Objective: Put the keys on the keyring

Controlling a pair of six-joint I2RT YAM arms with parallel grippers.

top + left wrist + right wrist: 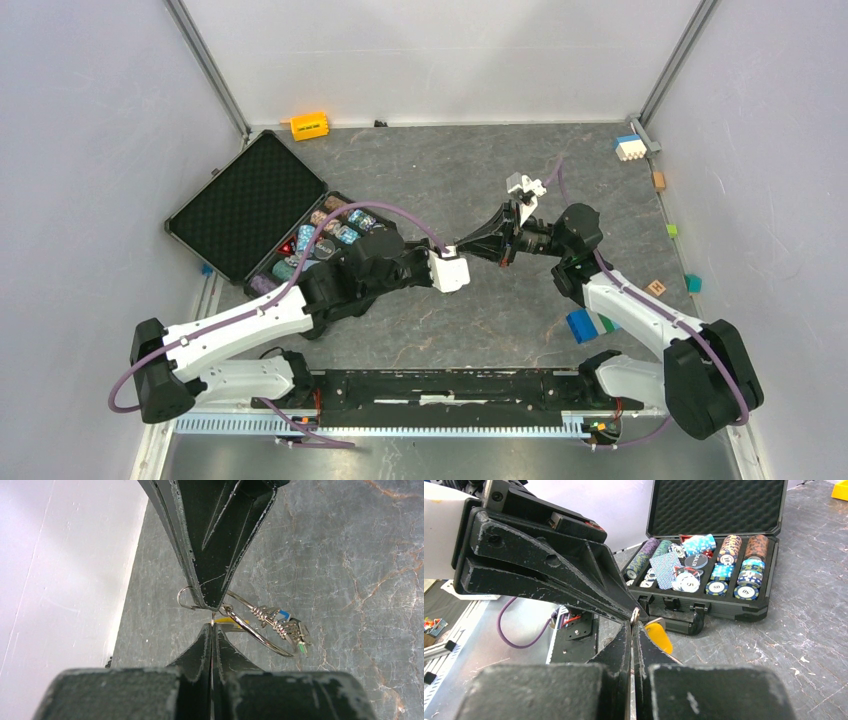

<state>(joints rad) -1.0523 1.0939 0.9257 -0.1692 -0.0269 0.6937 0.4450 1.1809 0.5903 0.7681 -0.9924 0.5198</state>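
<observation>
Two robot arms meet tip to tip above the grey marbled tabletop [440, 165], the keyring [262, 636] pinched between them, clear of the surface. The left gripper [212, 628] has its fingers pressed flat together with no gap, clamped on what appears to be the yellow-tagged key [659, 636], whose tag juts out just beside the tips. The right gripper [633, 629] comes in from the opposite side, also squeezed together on the wire of the keyring. A small loop shows on one side of its tip and the large loop swings out on the other.

Strung on that large loop, just beyond the meeting point, hang the keys [282, 625]: small silver pieces bunched together, one with a blue tag and one with a green tag. Whether the yellow-tagged key is already threaded on the wire cannot be told.

Behind the left arm an open black case [245, 200] lies on the tabletop, its foam-lined lid tilted back and its tray packed with rows of poker chips [724, 567]. An orange-yellow block [309, 125] sits by the far wall, and a blue-green-white brick stack [590, 324] lies beside the right arm.
</observation>
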